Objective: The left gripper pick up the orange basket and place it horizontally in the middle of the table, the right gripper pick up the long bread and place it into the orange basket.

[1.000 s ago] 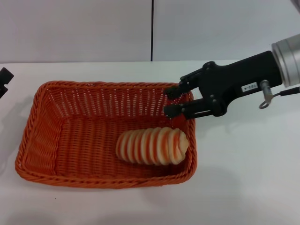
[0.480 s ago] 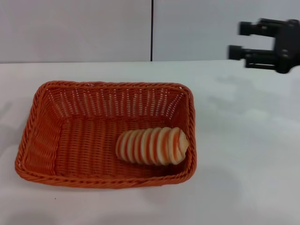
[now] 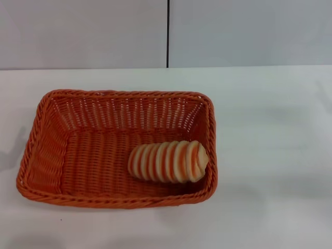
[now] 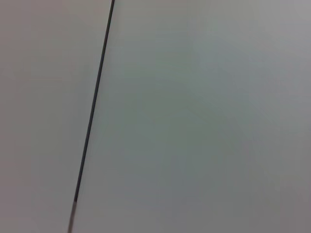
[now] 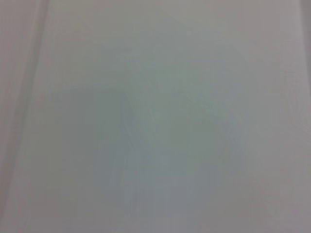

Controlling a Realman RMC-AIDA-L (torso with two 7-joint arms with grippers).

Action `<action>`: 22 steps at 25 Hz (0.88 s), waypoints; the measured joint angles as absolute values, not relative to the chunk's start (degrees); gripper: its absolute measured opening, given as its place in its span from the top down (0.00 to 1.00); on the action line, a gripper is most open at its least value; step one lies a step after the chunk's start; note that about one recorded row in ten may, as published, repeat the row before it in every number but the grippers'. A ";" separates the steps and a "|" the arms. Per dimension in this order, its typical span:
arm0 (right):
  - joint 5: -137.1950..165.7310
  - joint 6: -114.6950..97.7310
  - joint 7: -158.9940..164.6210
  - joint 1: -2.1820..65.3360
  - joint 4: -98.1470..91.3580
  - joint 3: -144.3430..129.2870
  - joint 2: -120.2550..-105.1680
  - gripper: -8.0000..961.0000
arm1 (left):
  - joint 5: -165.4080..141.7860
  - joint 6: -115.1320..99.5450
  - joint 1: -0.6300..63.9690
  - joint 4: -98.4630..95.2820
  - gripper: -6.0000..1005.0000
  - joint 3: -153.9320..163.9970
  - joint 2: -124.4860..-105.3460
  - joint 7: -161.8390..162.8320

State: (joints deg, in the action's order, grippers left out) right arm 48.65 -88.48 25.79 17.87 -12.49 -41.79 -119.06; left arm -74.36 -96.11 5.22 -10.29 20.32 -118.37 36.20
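The orange basket [image 3: 72,150] lies lengthwise across the middle of the white table [image 3: 270,155] in the head view. Inside it, against its right end wall, rests the long bread [image 3: 168,162], a tan loaf with orange and cream stripes. Neither gripper shows in any view. The left wrist view holds only a pale wall with a thin dark seam [image 4: 95,104]. A blank pale surface fills the right wrist view.
A grey wall with a vertical dark seam [image 3: 168,33] rises behind the table's far edge. Bare white tabletop lies to the right of the basket and in front of it.
The right gripper, only partly open above the basket's right end a second ago, rose up and to the right and has left the head view. The left gripper's tip at the left edge is gone too.
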 joint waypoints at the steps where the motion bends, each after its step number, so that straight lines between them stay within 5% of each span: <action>1: 45.61 -89.18 20.91 18.72 -8.77 -41.80 -119.14 0.22 | -74.35 -96.80 5.36 -8.89 0.23 19.46 -118.39 33.79; 22: 39.60 -89.76 14.43 22.04 1.40 -41.25 -119.44 0.22 | -74.41 -98.69 5.13 3.30 0.23 10.09 -118.56 12.87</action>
